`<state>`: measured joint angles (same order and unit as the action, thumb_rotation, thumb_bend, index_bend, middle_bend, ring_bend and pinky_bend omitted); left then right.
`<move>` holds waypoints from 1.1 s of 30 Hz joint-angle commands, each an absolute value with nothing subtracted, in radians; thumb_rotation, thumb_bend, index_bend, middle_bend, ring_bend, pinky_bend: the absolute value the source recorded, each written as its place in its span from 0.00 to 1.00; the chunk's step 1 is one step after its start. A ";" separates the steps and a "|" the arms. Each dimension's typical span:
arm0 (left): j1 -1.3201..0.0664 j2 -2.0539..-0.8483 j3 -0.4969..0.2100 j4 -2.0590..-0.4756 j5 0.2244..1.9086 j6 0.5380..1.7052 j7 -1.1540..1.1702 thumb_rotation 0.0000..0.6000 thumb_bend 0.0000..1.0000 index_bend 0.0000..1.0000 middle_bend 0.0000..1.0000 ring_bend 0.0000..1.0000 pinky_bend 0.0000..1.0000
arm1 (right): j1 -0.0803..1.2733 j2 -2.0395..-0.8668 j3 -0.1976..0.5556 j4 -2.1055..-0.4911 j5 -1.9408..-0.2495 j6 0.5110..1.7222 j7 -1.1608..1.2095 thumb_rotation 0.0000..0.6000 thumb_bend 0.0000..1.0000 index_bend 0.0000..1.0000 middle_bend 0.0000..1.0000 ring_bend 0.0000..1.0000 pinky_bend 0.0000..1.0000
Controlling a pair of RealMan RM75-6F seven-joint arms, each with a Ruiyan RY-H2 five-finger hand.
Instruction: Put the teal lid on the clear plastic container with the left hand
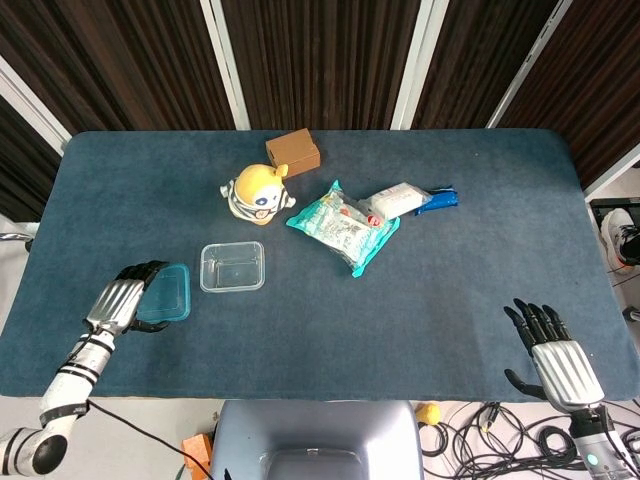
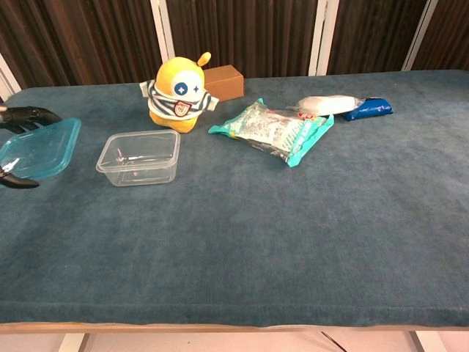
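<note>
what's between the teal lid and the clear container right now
Nothing: only a narrow strip of bare blue tabletop separates the teal lid, gripped by the left hand, from the clear plastic container. Both views show that gap.

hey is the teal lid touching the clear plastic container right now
Apart. The head view shows a strip of blue table between the teal lid and the clear plastic container; the chest view shows that gap too.

One lid (image 1: 168,294), one container (image 1: 232,266), one toy (image 1: 257,194), one box (image 1: 292,151), three packets (image 1: 345,227)
</note>
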<state>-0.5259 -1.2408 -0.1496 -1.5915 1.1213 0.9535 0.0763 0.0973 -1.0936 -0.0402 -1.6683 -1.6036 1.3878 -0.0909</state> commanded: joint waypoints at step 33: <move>-0.976 -1.651 -0.343 -1.443 0.440 1.052 0.662 1.00 0.28 0.57 0.76 0.61 0.49 | 0.106 -1.037 -0.044 -1.635 -1.589 1.371 0.048 1.00 0.18 0.00 0.00 0.00 0.00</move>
